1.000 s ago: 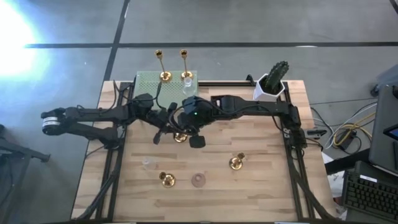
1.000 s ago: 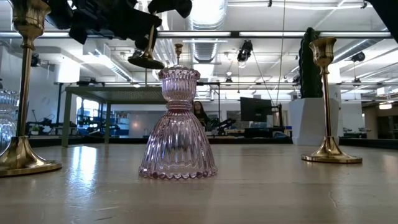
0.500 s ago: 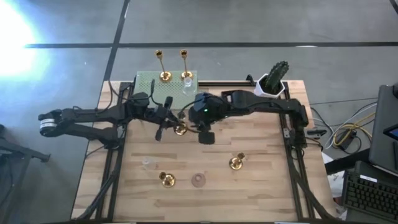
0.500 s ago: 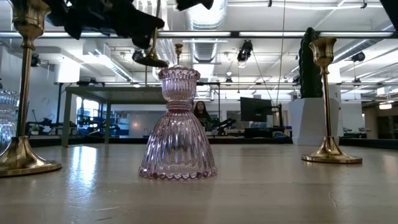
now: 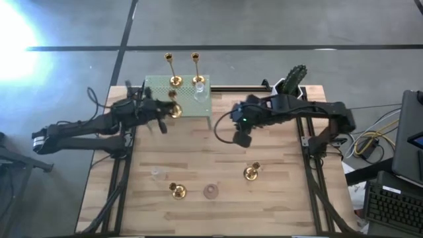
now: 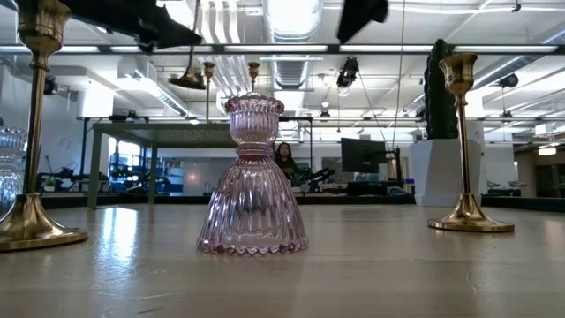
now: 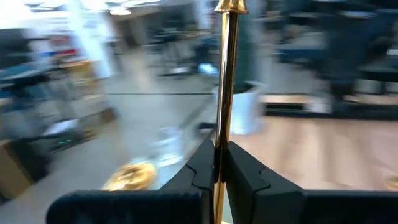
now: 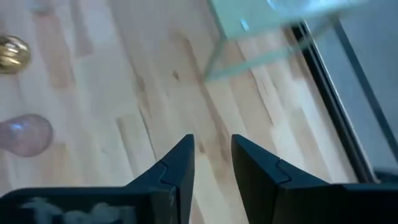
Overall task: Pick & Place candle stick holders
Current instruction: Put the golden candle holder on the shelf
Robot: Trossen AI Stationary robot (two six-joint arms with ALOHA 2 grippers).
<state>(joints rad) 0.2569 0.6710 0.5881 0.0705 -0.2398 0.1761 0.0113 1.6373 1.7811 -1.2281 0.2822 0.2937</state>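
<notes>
Wooden slats form the table (image 5: 218, 168) beneath me, set on a grey floor; level across it lies an open hall with ceiling lights and desks, where a person (image 6: 284, 159) sits far back.

My left gripper (image 5: 160, 112) hangs over the table's left rear, beside the green perforated platform (image 5: 156, 86). Its fingers (image 7: 239, 168) are clamped on the thin stem of a tall gold candle stick holder (image 7: 226, 81), which stands upright between them in my left wrist view and is clear of the table.

My right gripper (image 8: 211, 163) hangs above the middle right of the table, just right of the platform's near corner. Its jaws stand a little apart with bare wood between them; they hold nothing.

On the platform stand two tall gold holders (image 5: 174, 69) and a clear glass holder (image 5: 199, 84). At the table's near side:
- a small clear glass holder (image 5: 156, 173), to the left;
- a tall gold holder (image 5: 176, 191), just beside it;
- a pink glass holder (image 6: 252, 177), in the middle, upright;
- another tall gold holder (image 5: 251, 172), to the right, well apart from the rest.

At the rear right corner stands a white pot with a cactus (image 5: 291, 84).
</notes>
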